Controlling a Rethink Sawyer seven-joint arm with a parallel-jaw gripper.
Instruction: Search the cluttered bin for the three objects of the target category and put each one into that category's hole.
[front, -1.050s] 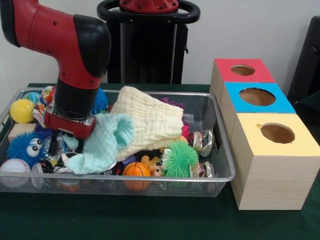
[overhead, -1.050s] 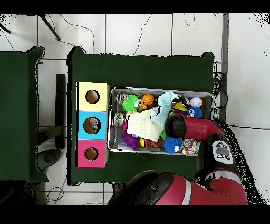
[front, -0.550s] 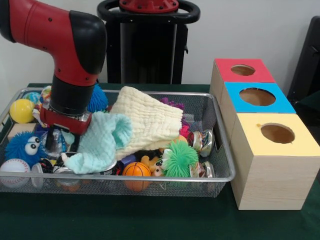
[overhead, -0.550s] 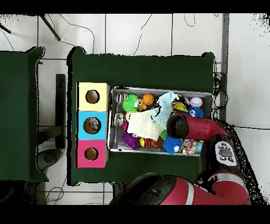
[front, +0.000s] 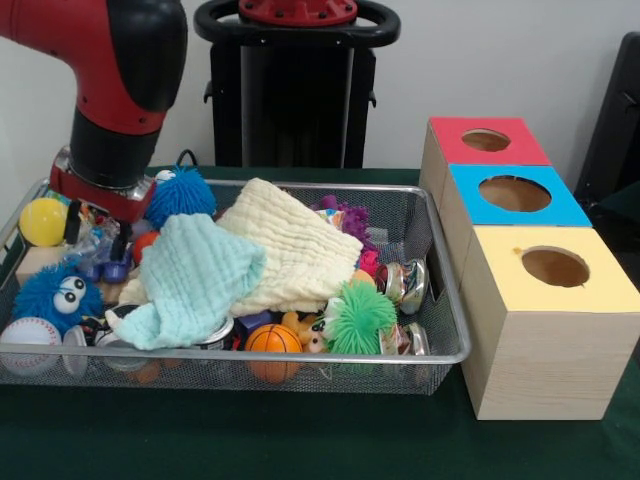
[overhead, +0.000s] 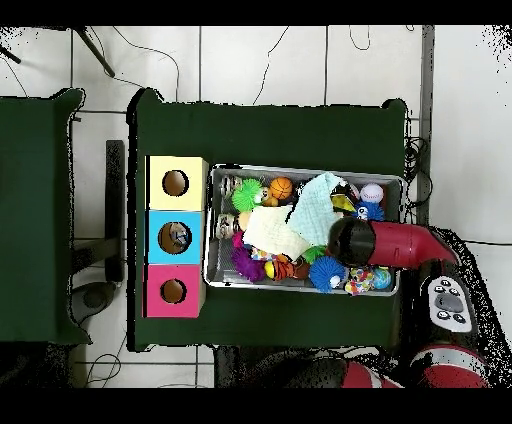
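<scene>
Wire mesh forms the bin on the green worktop, and it is heaped with toys. From the front, the red arm comes down over the bin's left end, its pincer low among the clutter beside a yellow ball; its tips are wide apart. A pale blue cloth lies just right of the pincer, partly over a cream cloth. A blue fuzzy toy with eyes, a baseball, a small basketball and a green spiky ball sit along the near side. Beside the bin stand three boxes with holes: red, blue, yellow.

From overhead, the arm's end covers the pincer. The boxes line the bin's other end.
</scene>
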